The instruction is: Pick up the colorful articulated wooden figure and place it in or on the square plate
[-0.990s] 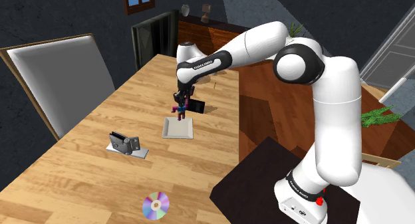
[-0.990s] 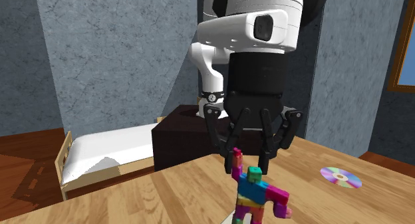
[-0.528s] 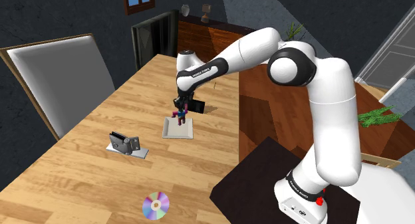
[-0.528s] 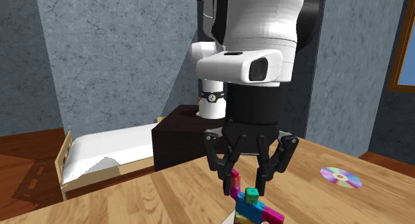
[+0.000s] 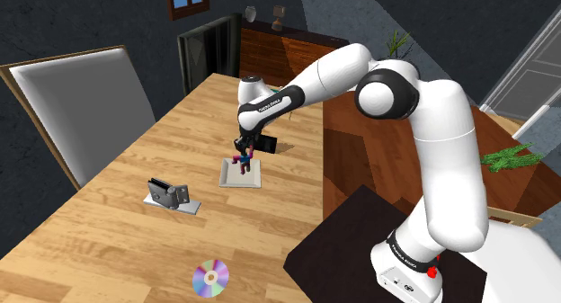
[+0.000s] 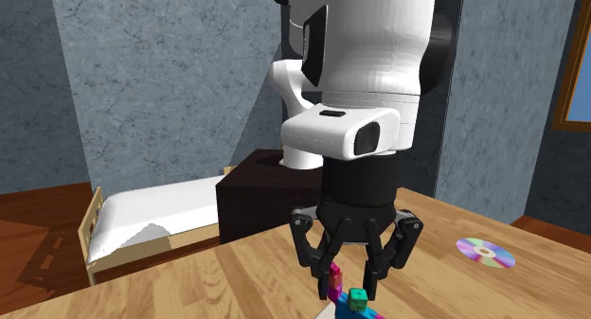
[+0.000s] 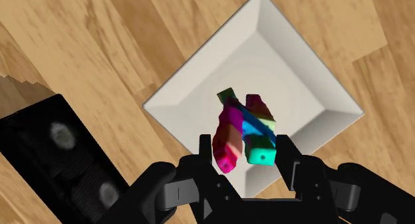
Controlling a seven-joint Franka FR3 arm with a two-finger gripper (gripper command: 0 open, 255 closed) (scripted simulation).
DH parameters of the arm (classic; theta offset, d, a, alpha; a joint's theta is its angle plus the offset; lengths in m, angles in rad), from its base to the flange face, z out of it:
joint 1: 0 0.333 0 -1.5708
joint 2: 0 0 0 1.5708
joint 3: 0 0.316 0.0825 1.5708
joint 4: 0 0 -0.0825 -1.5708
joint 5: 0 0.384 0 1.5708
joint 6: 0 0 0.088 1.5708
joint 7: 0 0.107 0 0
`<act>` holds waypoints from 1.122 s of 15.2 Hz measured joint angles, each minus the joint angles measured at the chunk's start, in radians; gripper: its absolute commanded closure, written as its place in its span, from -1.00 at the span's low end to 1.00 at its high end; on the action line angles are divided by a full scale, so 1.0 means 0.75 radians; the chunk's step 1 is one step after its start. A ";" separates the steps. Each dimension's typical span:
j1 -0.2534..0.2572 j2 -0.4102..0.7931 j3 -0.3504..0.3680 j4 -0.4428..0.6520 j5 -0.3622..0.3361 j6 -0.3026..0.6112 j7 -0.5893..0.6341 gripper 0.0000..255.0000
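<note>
The colourful blocky figure (image 7: 243, 133) hangs from my gripper (image 7: 246, 153), whose black fingers (image 7: 287, 151) clasp its raised pink arm. It is over the middle of the white square plate (image 7: 266, 56). In the shoulder view the gripper (image 5: 243, 150) is low over the plate (image 5: 241, 175), with the figure (image 5: 240, 160) right at the plate's surface; I cannot tell if it touches. In the second exterior view the gripper (image 6: 347, 287) points straight down, and the figure (image 6: 352, 300) is cut off by the lower edge.
A black box (image 5: 267, 144) stands just behind the plate, close to the gripper (image 7: 60, 169). A grey device on a flat base (image 5: 171, 195) sits towards the shoulder view's left, and a CD (image 5: 210, 277) lies near the table's front.
The arm has come down, lowering the held figure from well above the plate to just at its surface. The grip on the figure is unchanged.
</note>
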 measured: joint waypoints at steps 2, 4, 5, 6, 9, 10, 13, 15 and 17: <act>0.000 0.001 0.000 0.000 0.000 0.001 0.000 1.00; 0.000 0.001 0.000 0.001 0.000 0.001 0.000 -1.00; 0.000 0.001 0.000 0.001 0.000 0.001 0.000 -1.00; 0.000 0.001 0.000 0.001 0.000 0.001 0.000 -1.00; 0.000 0.001 0.000 0.001 0.000 0.001 0.000 -1.00; 0.000 0.001 0.000 0.001 0.000 0.001 0.000 -1.00; 0.001 -0.059 0.001 0.000 0.001 -0.057 -0.001 -1.00; 0.003 -0.090 0.002 0.008 0.002 -0.096 -0.002 -1.00; 0.004 -0.106 0.002 0.005 0.002 -0.109 -0.002 -1.00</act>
